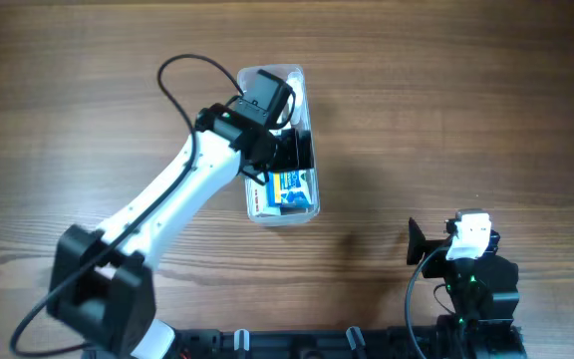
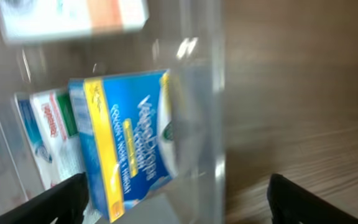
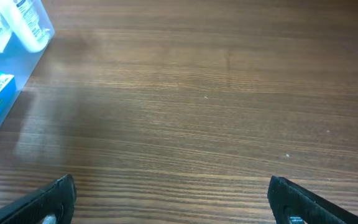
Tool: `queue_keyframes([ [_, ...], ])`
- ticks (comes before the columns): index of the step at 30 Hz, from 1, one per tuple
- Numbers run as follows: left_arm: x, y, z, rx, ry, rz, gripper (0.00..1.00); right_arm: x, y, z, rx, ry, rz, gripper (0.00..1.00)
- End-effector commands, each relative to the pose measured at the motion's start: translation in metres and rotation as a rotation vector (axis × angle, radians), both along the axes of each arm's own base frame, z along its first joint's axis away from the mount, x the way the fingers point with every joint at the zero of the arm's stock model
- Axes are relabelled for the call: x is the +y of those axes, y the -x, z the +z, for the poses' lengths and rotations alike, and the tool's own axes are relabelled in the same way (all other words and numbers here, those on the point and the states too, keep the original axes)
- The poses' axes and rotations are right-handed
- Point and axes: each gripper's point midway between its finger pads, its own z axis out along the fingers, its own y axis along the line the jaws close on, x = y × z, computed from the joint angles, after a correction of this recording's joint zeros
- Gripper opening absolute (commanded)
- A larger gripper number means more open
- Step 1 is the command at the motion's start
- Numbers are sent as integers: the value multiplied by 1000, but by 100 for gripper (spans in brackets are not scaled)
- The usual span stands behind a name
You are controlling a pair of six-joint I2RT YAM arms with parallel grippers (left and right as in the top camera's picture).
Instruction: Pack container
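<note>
Several boxes (image 2: 129, 143) lie inside the container (image 1: 277, 217), none outside.
Left jaws hang open over it, right jaws open near the tabletop's (image 1: 466, 120) front edge; packing looks nearly finished.

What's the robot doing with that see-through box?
It is packing little boxes into the clear container on the wooden table. The left gripper hangs over the container with its jaws open and holds nothing. A blue and yellow box lies inside with other small packs. The right gripper is off to the side over bare table, open and empty.
</note>
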Motion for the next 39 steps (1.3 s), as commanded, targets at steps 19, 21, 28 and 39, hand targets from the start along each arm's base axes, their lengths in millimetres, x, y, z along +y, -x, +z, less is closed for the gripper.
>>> queue_keyframes([
  [19, 151, -19, 237, -775, 30, 402, 100, -4, 0, 0, -6, 19, -16, 100],
  [21, 155, -8, 250, -842, -15, 338, 100, -4, 0, 0, -6, 19, -16, 100],
  [28, 172, 8, 269, -944, -113, 269, 100, -4, 0, 0, -6, 20, -16, 100],
  [39, 232, 52, 254, -958, -183, 440, 100, -4, 0, 0, -6, 20, -16, 100],
])
